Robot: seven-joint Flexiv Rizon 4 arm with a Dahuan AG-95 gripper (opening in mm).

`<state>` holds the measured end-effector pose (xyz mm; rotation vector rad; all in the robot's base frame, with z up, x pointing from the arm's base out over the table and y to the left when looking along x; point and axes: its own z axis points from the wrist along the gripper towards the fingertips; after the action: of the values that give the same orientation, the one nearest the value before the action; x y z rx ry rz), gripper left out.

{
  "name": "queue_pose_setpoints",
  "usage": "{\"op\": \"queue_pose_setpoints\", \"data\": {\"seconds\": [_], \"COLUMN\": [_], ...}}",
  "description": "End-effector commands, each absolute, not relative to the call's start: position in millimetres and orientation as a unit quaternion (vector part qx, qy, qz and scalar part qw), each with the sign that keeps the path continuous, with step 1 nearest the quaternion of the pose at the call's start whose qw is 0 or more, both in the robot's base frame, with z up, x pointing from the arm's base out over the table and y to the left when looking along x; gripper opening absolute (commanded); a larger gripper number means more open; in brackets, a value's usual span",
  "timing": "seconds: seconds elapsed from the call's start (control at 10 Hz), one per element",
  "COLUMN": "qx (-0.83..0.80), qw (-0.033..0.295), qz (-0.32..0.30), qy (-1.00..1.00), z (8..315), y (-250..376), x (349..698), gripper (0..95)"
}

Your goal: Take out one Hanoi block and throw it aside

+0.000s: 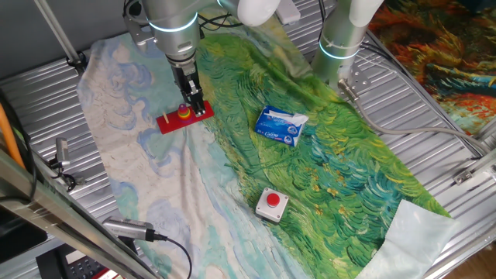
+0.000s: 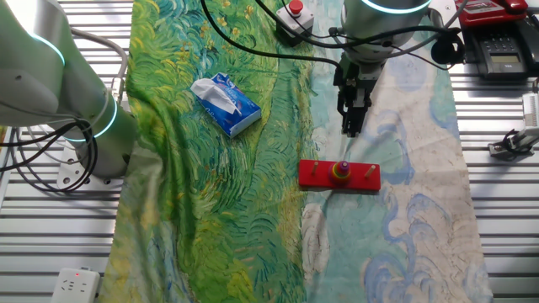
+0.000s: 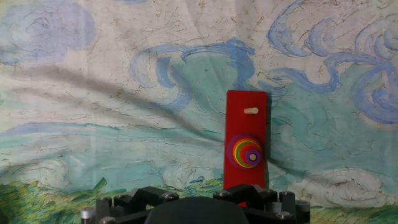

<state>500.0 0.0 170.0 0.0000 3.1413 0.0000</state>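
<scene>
A red base board (image 3: 247,124) with pegs lies on the painted cloth. A stack of coloured discs (image 3: 245,151) sits on its middle peg, and the small purple Hanoi block (image 3: 252,157) is on top. The stack also shows in one fixed view (image 1: 184,111) and in the other fixed view (image 2: 340,170). My gripper (image 2: 349,128) hangs well above the cloth, near the board and apart from the stack. Its fingers are wide open and hold nothing. In the hand view only the gripper's black body shows at the bottom edge; the fingertips are out of view.
A blue-and-white tissue pack (image 1: 280,125) lies on the green part of the cloth. A red push-button in a white box (image 1: 272,203) stands nearer the front. A second arm's base (image 1: 341,46) stands at the back. Ribbed metal table (image 1: 434,132) surrounds the cloth.
</scene>
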Motion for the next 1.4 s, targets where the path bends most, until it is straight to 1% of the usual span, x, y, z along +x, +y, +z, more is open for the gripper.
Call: {"op": "queue_pose_setpoints", "data": {"seconds": [0.1, 0.2, 0.3, 0.5, 0.8, 1.0, 1.1, 1.4], "qx": [0.000, -0.044, -0.047, -0.044, -0.041, -0.036, -0.018, -0.032], "qw": [0.000, -0.061, -0.070, -0.083, -0.080, -0.080, -0.081, -0.081], "qz": [0.000, 0.090, 0.065, 0.031, 0.037, 0.035, 0.033, 0.034], "qy": [1.000, 0.993, 0.994, 0.995, 0.995, 0.996, 0.996, 0.996], "z": [170, 174, 185, 194, 188, 188, 187, 189], "y": [0, 2, 9, 34, 48, 49, 49, 44], "x": [500, 500, 503, 517, 526, 525, 523, 508], "gripper": [95.0, 0.0, 0.0, 0.0, 0.0, 0.0, 0.0, 0.0]}}
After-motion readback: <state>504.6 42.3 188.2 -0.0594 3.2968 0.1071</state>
